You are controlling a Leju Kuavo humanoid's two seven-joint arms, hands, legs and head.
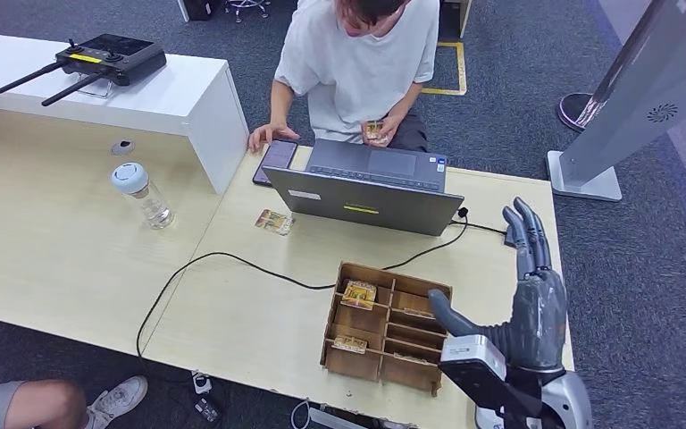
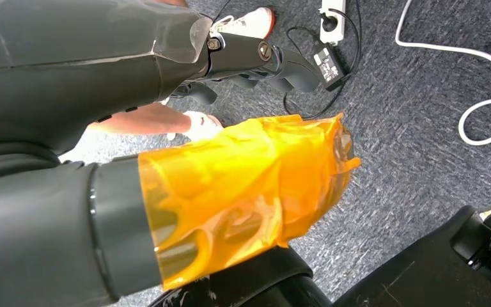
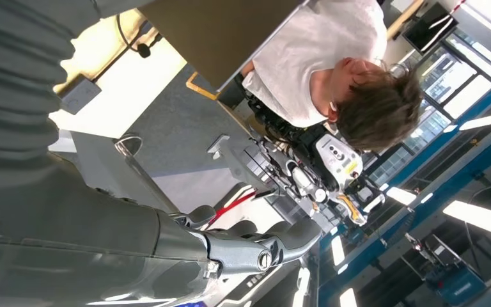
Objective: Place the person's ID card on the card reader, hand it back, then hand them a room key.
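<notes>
The person [image 1: 357, 63] behind the laptop [image 1: 366, 192] holds what looks like the ID card [image 1: 375, 131]. A reach over the laptop could knock its lid. The right hand [image 1: 522, 295] is raised beside the laptop, fingers spread, empty. The left hand's [image 2: 102, 70] state I cannot tell.

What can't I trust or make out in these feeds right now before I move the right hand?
- Left hand: left wrist view, orange film covers the thumb; open or shut unclear.
- Card in the person's hand: head view, too small to identify.
- Wooden tray: head view, part of the right edge hidden by the right hand.
- Cards in the tray: too small to read.
</notes>
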